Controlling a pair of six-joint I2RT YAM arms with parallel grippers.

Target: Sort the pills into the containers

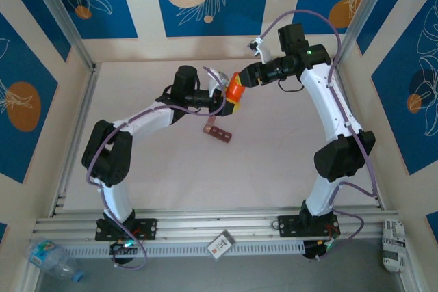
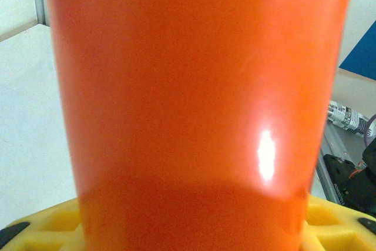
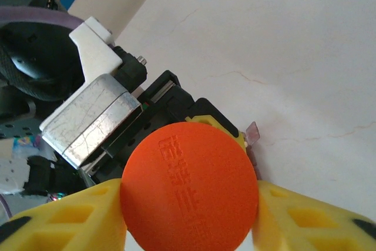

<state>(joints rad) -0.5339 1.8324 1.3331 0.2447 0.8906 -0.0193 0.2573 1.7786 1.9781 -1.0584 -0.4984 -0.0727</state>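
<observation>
Containers (image 1: 217,133): likely light, rigid strip; take by long sides. Left tool (image 2: 188,233), right tool (image 3: 191,216): both pinching bottle (image 1: 235,90).

The left arm (image 1: 147,122) and right arm (image 1: 328,97) have white links and black joints. Purple cables (image 1: 304,11) trail along both. The fingers (image 3: 64,216) are yellow.

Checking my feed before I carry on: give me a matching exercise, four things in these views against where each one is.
Things: 1 orange bottle; 2 containers; 3 clear plastic bottle; 4 small white box.
Places: A on the near rail between the arm bases; B flat on the table; C beyond the table's near left corner; D held between left gripper and right gripper.
Pairs: 1-D; 2-B; 3-C; 4-A.
</observation>
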